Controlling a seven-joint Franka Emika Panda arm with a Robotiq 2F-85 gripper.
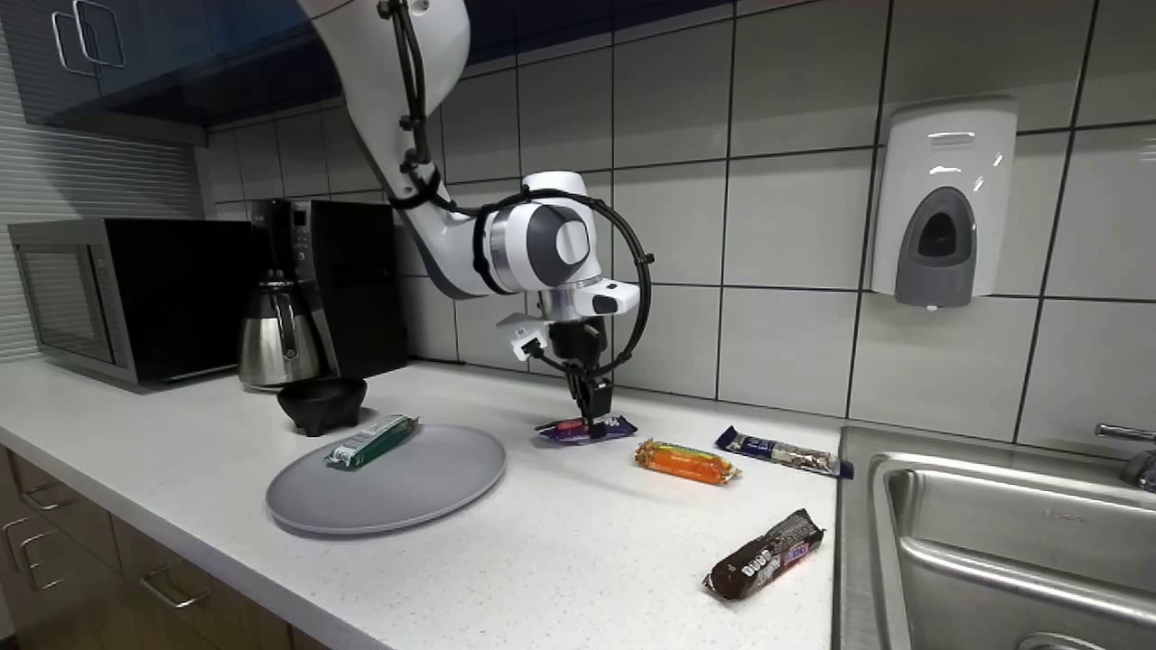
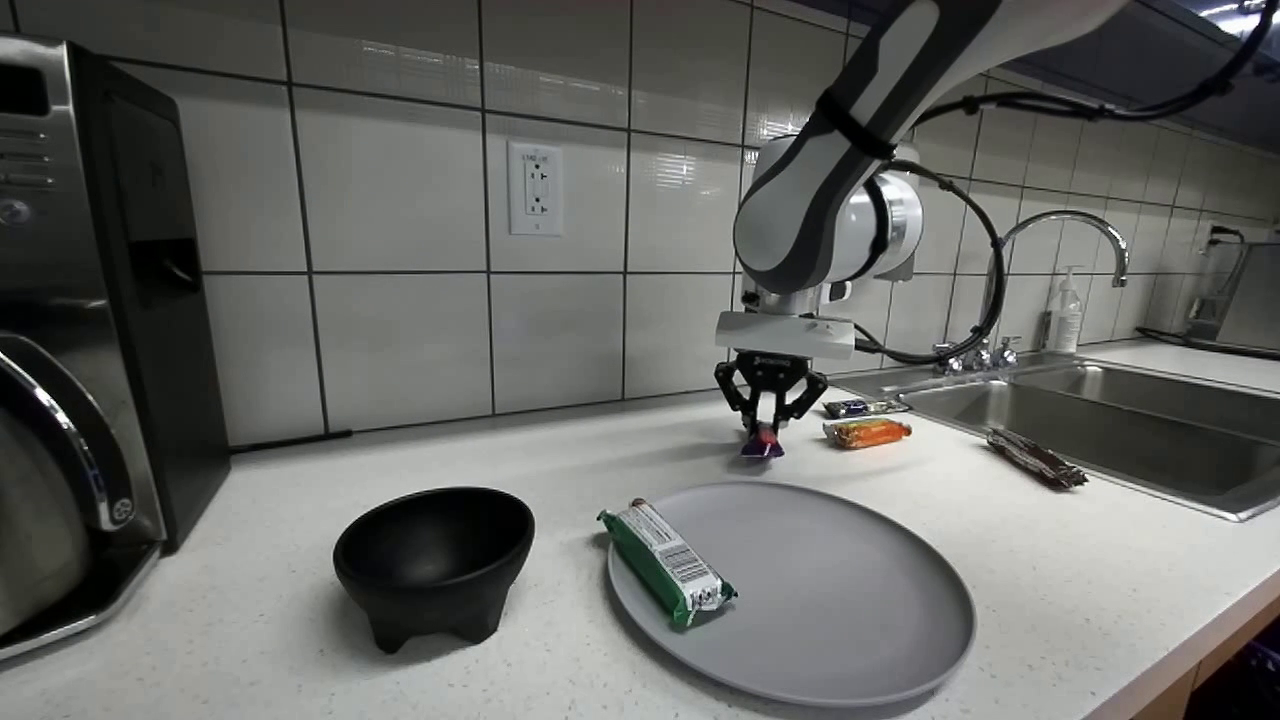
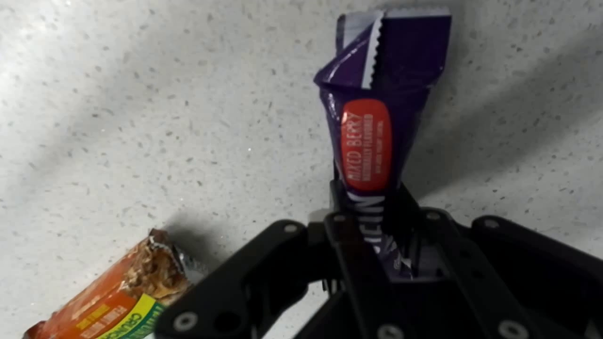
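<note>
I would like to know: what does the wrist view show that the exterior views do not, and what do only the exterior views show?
Only the wrist view: the readable words "MIXED BERRY" on the red label of the purple-wrapped bar.

Only the exterior views: the gray plate with the green-wrapped bar on it, the black footed bowl, the sink, the blue-wrapped bar and the brown-wrapped bar.

Shared: the gripper gripping the purple-wrapped bar, the orange-wrapped bar and the speckled white countertop.

Kitchen: steel sink (image 1: 1030, 515); microwave (image 1: 163, 298) and coffee machine (image 1: 357, 280) on counter (image 1: 578, 542); tiled wall (image 1: 795, 226), soap dispenser (image 1: 946, 167), overhead cupboards (image 1: 163, 54).
</note>
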